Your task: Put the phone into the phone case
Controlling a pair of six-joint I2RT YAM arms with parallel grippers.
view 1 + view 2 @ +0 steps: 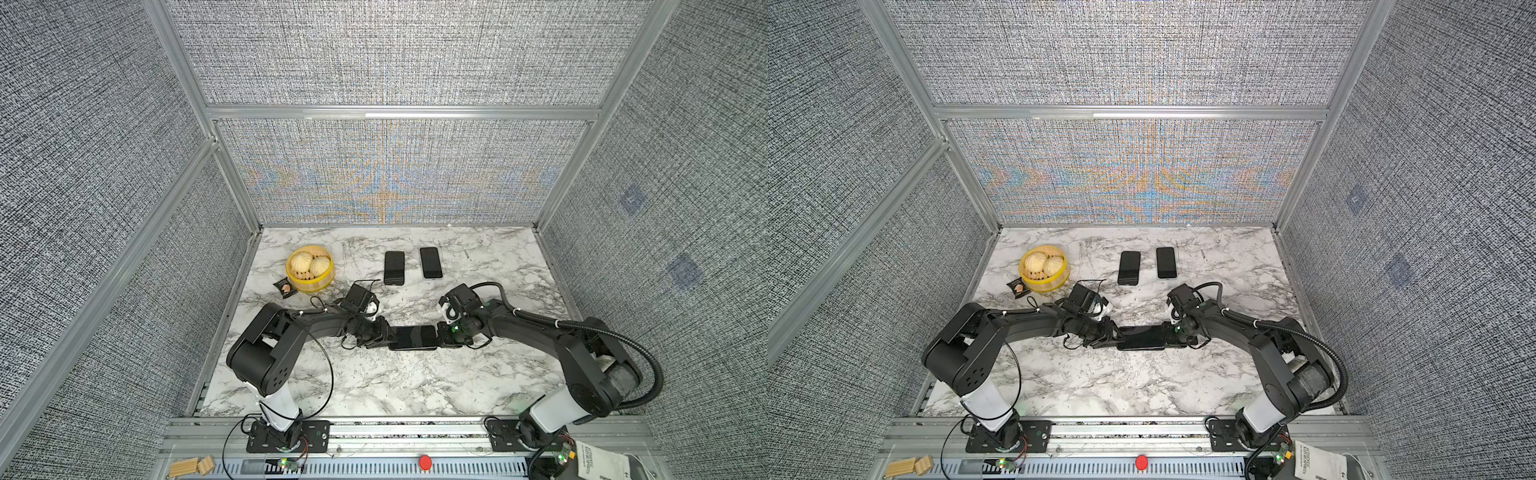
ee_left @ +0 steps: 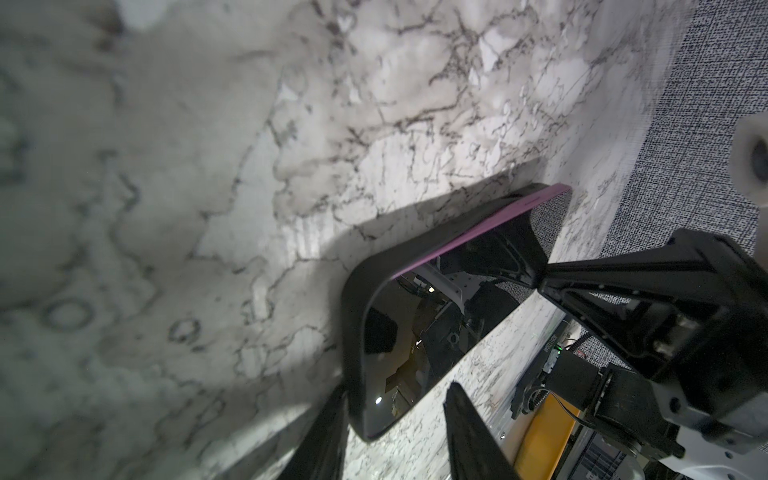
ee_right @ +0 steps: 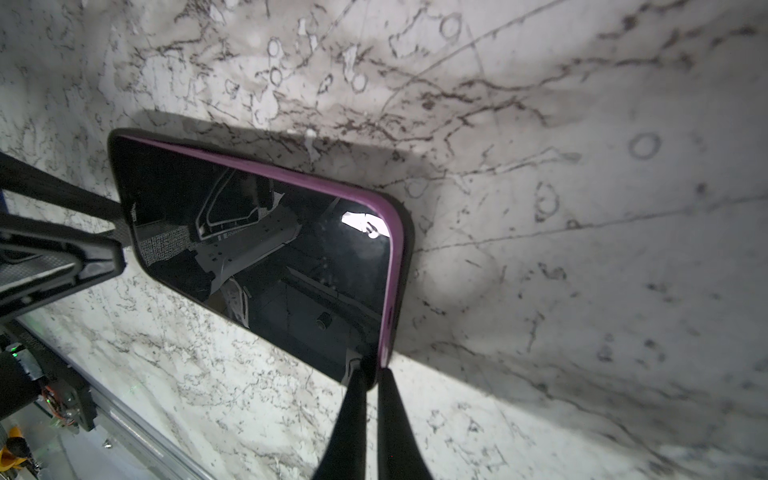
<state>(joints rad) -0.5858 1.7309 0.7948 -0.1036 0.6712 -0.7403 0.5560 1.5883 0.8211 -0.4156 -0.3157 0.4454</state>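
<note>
Phone glass glossy, mirror-like; phone case matt black; table marble-look, smooth; walls woven cloth.

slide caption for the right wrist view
right claw pinches the purple-edged phone and black case at one corner, over marble table

White bag — partly off-frame

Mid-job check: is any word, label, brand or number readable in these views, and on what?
Nothing can be read for certain.
white bag, front right edge: dark print, too small.
dark packet beside the bun steamer: too small.
black strip, left wrist view: white lettering, blurred.
phone screen: no text, only reflections.
</note>
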